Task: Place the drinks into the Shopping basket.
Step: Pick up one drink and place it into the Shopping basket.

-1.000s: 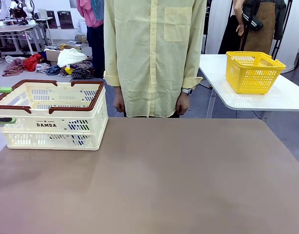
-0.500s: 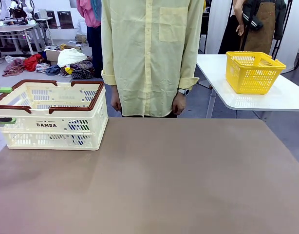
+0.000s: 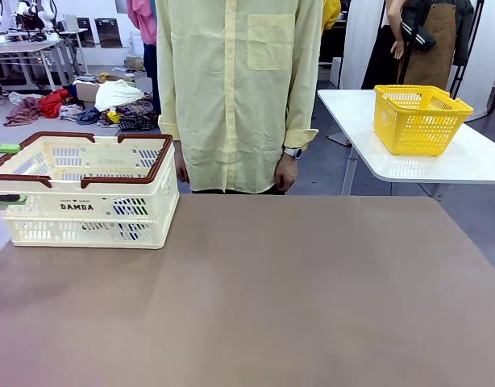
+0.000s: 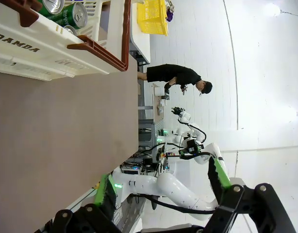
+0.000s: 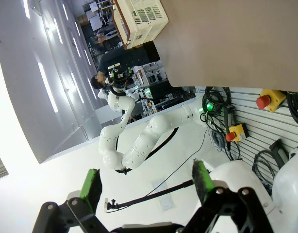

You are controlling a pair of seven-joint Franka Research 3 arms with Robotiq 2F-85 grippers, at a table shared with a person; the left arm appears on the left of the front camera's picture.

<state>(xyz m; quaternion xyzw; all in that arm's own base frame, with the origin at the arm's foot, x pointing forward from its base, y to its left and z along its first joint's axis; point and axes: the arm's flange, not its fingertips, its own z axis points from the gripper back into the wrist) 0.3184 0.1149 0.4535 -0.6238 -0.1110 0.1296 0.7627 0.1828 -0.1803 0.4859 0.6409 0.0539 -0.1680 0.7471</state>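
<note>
The drinks (image 4: 66, 12) already lie inside the Shopping basket (image 4: 52, 48), just ahead of the open, empty left end effector (image 4: 163, 191).

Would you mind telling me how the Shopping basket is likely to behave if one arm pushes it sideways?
The Shopping basket looks like stiff slotted plastic, so it should probably slide without flexing. It sits low and wide, so tipping seems unlikely. The drinks lying inside may roll and shift.

1. The bench (image 3: 296, 298) is covered in a matt, smooth brown surface.
2. The Shopping basket (image 3: 86, 211) is seen as slotted cream plastic with a glossy brown rim.
3. The drinks (image 4: 71, 14) are shown as shiny metal cans.
4. The shirt (image 3: 231, 97) is thin yellow cloth.
</note>
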